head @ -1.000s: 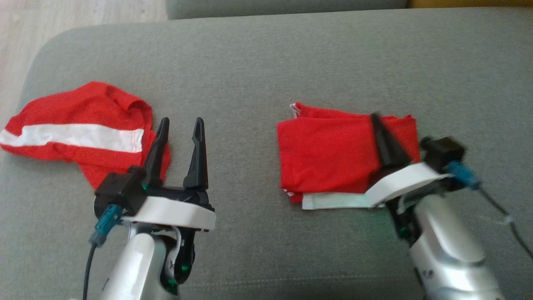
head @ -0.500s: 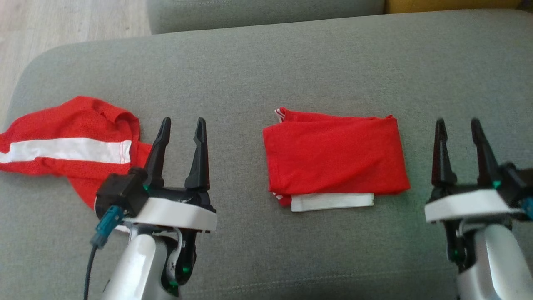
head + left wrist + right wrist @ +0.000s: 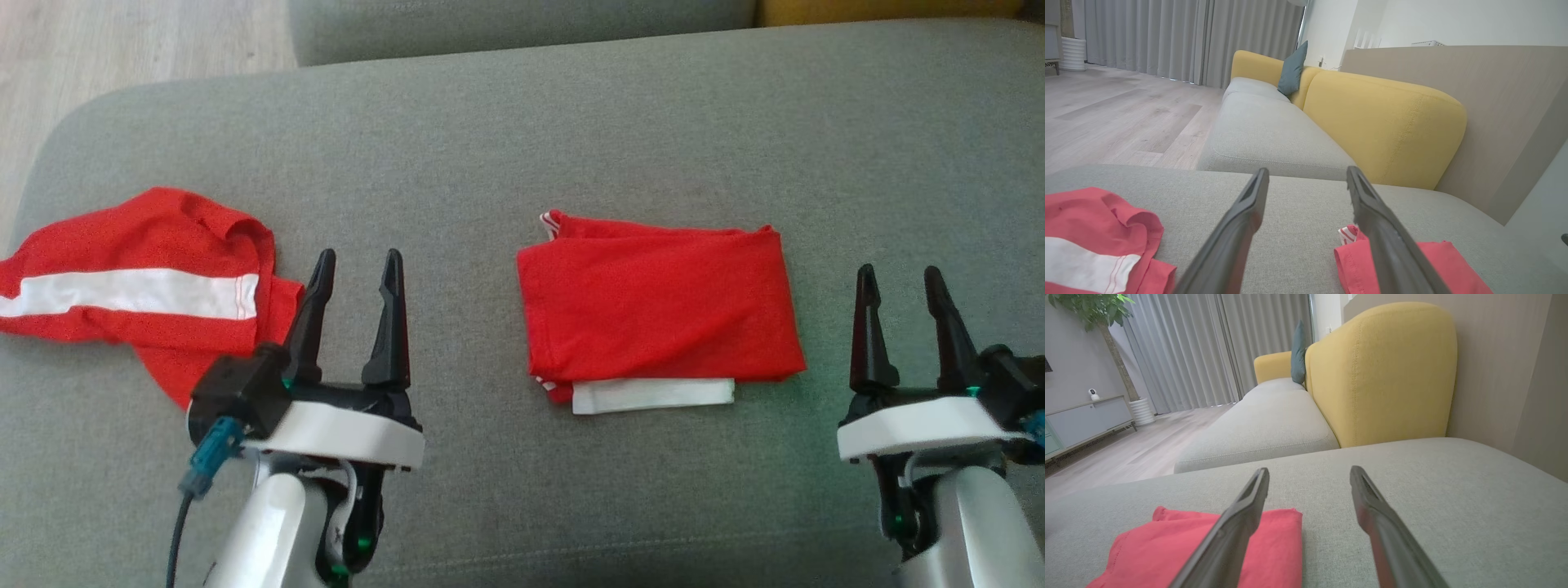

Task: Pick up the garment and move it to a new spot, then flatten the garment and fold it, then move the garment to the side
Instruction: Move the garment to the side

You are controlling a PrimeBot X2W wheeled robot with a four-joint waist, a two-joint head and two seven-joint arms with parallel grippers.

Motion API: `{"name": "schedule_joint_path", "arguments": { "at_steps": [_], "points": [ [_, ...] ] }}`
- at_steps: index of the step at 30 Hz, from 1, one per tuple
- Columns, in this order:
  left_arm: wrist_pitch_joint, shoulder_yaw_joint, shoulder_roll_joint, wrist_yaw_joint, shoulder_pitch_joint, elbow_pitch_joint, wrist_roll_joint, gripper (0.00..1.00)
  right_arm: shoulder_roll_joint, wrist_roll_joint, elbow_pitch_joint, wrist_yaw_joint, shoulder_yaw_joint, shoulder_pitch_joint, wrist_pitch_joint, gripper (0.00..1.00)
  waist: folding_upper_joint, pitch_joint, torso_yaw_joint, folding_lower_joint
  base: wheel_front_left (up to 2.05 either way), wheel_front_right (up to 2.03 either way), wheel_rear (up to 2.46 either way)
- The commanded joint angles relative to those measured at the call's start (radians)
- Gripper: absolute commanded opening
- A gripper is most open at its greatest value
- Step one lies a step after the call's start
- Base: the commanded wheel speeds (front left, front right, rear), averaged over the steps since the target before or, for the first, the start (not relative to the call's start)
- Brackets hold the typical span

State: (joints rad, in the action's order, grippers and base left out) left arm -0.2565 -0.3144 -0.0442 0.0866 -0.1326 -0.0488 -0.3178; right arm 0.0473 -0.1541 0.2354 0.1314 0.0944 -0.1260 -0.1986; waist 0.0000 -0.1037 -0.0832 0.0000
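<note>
Left hand [image 3: 356, 265] low at left, fingers spread and empty, right hand [image 3: 900, 280] at right, likewise spread

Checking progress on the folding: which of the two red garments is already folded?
The middle garment, a neat red rectangle with a white edge; the left garment lies rumpled, its white stripe showing.

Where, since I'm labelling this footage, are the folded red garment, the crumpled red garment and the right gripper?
folded red garment [image 3: 661, 314]: head view, middle of its red top layer.
crumpled red garment [image 3: 131, 294]: head view, on its white stripe.
right gripper [image 3: 898, 273]: head view, midway between its open fingertips.
</note>
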Motion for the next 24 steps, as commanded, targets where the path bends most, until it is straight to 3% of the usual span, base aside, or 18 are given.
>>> {"name": "schedule_joint_path", "arguments": {
  "at_steps": [1,10,23,24],
  "points": [
    [-0.005,0.027,-0.006,-0.002,-0.037,0.04,0.008,1.0,0.003,-0.014,-0.025,-0.001,-0.02,-0.025,0.007,1.0,0.0,-0.009,0.004,0.0,0.0,0.0,0.0],
    [-0.005,0.013,-0.006,-0.013,-0.06,0.035,0.017,1.0,0.003,-0.105,0.146,-0.001,-0.068,-0.089,0.068,1.0,0.0,-0.077,0.031,0.0,0.0,0.0,0.0],
    [-0.005,0.017,-0.006,-0.03,-0.097,0.026,0.036,1.0,0.003,-0.154,0.438,-0.001,-0.12,-0.245,0.037,1.0,0.0,-0.157,0.07,0.0,0.0,0.0,0.0],
    [-0.005,0.019,-0.006,-0.031,-0.098,0.027,0.038,1.0,0.003,-0.148,0.457,-0.001,-0.125,-0.257,0.032,0.45,0.0,-0.161,0.069,0.0,0.0,0.0,0.0]
  ]
}}
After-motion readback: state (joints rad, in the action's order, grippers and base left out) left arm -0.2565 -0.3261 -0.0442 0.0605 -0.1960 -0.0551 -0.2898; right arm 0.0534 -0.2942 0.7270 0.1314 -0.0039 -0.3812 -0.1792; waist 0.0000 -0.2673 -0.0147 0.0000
